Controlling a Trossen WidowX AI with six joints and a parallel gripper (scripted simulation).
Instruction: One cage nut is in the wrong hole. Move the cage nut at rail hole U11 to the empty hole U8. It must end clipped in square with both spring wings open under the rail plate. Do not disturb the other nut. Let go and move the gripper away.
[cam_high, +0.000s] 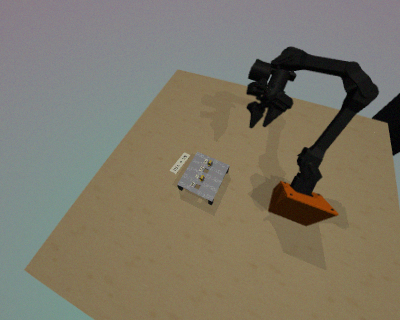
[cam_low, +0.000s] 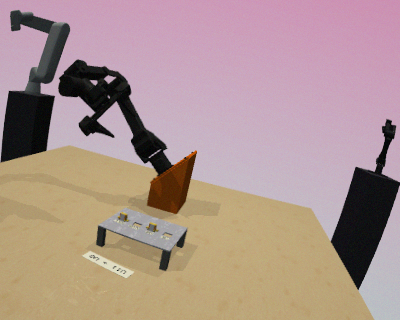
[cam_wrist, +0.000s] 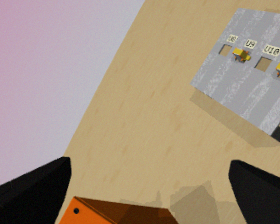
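From left to right in the exterior view, we see the black gripper (cam_high: 258, 125) (cam_low: 104, 124) (cam_wrist: 151, 167) spread open and holding nothing, well above the table (cam_high: 125, 225) (cam_low: 240, 260) (cam_wrist: 145, 115), then a white paper strip (cam_high: 180, 163) (cam_low: 107, 264) with blurred writing. On the grey rail plate (cam_high: 191, 175) (cam_low: 155, 239) (cam_wrist: 225, 80), the U11 cage nut (cam_high: 209, 162) (cam_low: 125, 219) (cam_wrist: 278, 71) sits in its hole, followed by empty U10 (cam_high: 206, 170) (cam_low: 136, 226) (cam_wrist: 263, 64), the U9 nut (cam_high: 201, 178) (cam_low: 152, 227) (cam_wrist: 242, 55) and empty U8 (cam_high: 197, 186) (cam_low: 167, 235) (cam_wrist: 225, 50).
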